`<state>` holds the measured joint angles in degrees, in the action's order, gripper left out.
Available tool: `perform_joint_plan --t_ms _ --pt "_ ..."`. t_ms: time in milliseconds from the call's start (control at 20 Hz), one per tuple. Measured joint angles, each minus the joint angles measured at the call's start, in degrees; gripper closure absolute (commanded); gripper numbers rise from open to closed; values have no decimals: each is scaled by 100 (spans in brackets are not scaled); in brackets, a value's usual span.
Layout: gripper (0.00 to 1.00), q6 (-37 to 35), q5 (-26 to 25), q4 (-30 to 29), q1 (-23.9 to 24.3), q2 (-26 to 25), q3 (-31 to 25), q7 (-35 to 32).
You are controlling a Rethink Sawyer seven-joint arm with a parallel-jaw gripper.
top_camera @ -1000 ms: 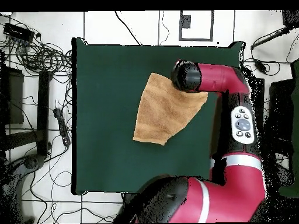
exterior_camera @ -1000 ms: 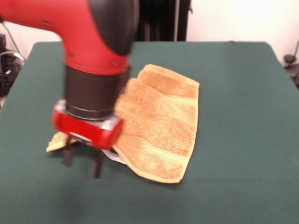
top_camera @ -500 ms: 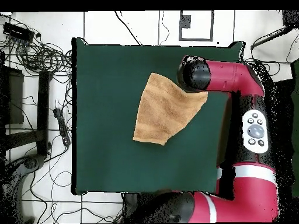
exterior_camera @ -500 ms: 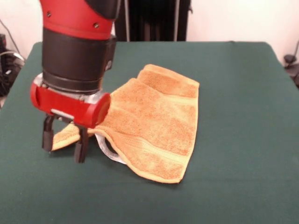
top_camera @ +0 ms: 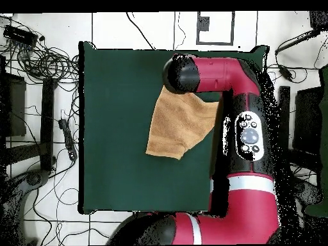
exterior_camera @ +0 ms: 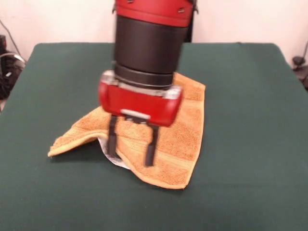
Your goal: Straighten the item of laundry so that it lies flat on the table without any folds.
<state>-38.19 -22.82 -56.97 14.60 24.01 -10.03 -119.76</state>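
Note:
The golden-orange towel (exterior_camera: pixel 180 125) lies crumpled on the dark green table (exterior_camera: pixel 240 72), left of the table's middle in the front view. One corner (exterior_camera: pixel 60 148) is drawn out to the left, and a fold with a white label (exterior_camera: pixel 107 153) sits beneath it. My gripper (exterior_camera: pixel 131 147) hangs over the towel's front part, its two black fingers (exterior_camera: pixel 150 151) apart with nothing between them. In the overhead view the towel (top_camera: pixel 176 128) shows as an uneven four-sided shape, and the arm's head (top_camera: pixel 181 72) covers its upper corner and hides the gripper.
In the overhead view the arm (top_camera: pixel 246 134) runs along the table's right side. Cables and gear (top_camera: pixel 38 57) lie on the floor left of the table (top_camera: pixel 115 96). A black stand (exterior_camera: pixel 190 26) is behind the table's far edge.
My gripper has moved from the towel's left corner rightward to over the towel's front middle. The left corner now lies drawn out on the table, free of the fingers.

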Motion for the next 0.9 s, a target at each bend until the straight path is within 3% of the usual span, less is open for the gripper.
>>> perform_joint_plan --t_ms 400,900 --pt "0 -483 501 29 -162 -108 -55 0" --pt "0 -479 515 240 -313 -608 -56 0"
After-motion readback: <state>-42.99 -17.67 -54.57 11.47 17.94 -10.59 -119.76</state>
